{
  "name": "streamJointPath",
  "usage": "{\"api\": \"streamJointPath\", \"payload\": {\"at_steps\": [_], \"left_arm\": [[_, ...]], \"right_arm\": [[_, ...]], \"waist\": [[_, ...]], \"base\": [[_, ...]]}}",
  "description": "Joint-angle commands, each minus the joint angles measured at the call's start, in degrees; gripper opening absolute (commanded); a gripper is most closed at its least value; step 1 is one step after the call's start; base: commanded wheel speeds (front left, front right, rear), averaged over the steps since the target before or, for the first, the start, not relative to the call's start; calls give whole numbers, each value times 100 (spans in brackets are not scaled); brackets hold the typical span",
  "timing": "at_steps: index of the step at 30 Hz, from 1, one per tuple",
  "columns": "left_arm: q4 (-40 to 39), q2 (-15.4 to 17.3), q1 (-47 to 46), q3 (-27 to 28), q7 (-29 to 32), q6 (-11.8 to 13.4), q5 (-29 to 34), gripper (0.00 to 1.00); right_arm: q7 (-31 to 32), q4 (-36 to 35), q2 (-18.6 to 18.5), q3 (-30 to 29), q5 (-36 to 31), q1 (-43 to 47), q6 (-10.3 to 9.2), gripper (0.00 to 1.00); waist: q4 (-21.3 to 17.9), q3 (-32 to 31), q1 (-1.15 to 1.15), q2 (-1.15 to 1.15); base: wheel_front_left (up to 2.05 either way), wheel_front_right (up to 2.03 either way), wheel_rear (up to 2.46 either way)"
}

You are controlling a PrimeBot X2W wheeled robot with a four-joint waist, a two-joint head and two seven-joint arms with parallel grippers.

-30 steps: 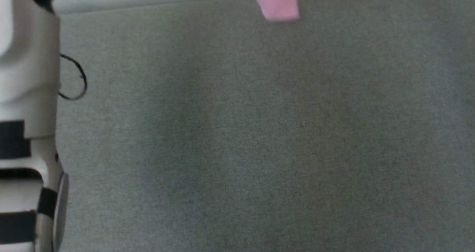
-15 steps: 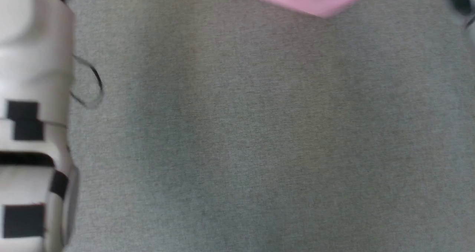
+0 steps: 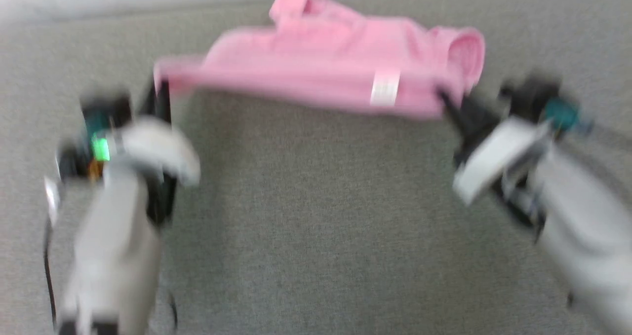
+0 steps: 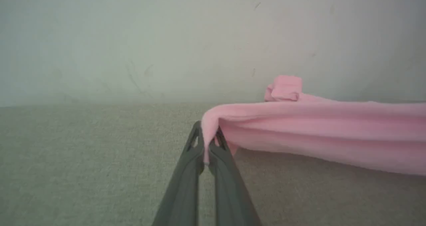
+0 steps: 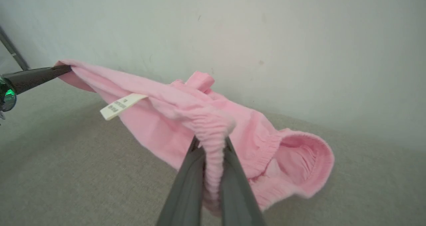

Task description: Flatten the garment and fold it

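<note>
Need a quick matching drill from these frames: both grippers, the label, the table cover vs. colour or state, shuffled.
1 left gripper
2 right gripper
3 label
4 table cover

A grey
B shut on the gathered elastic edge
C white
D shut on a smooth end of the garment

Pairs: 1-D, 2-B, 3-C, 4-A

Grey fabric-covered surface (image 3: 316, 236) is bounded by a pale wall (image 4: 133, 36) at 12 o'clock. The garment (image 3: 321, 68) is seen toward 12; contact cannot be confirmed.
</note>
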Motion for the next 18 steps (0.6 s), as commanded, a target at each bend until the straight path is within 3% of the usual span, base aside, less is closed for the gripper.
{"api": "streamJointPath", "payload": {"at_steps": [1,8,18], "left_arm": [[-123,27,273,36,-30,63,-35,0],[-2233,98,2878,157,661,629,-199,0],[-5109,165,5381,261,1962,1485,-274,0]], "right_arm": [[-26,-64,-17,4,-14,209,-12,0],[34,-900,-104,-191,-298,1724,-12,0],[664,-2271,39,-1409,-942,3699,-12,0]], "waist": [[-72,-458,1,0],[-192,-999,1,0],[-75,-1224,1,0]], "base": [[0,0,0],[0,0,0],[0,0,0]]}}
